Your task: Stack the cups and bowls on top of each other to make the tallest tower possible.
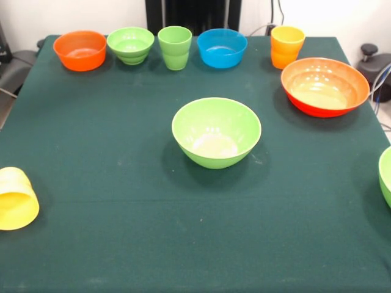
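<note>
A large light green bowl stands upright in the middle of the table. A large orange-red bowl stands at the right. A second large light green bowl is cut off by the right edge. Along the far edge stand a small orange bowl, a small light green bowl, a light green cup, a small blue bowl and an orange-yellow cup. A yellow cup lies on its side at the near left. The purple bowl is out of view. No gripper or arm shows.
The dark green cloth table fills the view. The robot's black pedestal stands behind the far edge. Dark equipment sits off the table at the right.
</note>
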You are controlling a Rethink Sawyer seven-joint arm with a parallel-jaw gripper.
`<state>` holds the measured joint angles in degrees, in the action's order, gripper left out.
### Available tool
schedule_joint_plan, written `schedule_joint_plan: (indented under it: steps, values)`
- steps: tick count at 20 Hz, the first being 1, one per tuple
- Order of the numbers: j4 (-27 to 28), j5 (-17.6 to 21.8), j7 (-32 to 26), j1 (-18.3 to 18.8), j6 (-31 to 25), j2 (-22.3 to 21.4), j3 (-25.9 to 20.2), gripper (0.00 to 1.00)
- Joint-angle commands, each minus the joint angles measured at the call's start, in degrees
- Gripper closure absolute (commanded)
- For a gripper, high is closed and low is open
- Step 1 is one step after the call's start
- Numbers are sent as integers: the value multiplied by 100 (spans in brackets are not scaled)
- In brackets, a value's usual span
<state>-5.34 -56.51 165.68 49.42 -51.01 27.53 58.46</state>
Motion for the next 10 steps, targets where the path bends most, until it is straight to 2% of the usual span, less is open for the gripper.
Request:
schedule_joint_plan:
  steps: [1, 2, 4, 10]
  values:
    - [595, -1820, -1674, 233, 3, 365, 2264, 100]
    - [603, -2195, -1790, 315, 52, 401, 2591, 100]
    - [600, -2602, -1863, 392, 114, 428, 2965, 100]
    - [541, -3601, -1672, 459, 188, 482, 3873, 100]
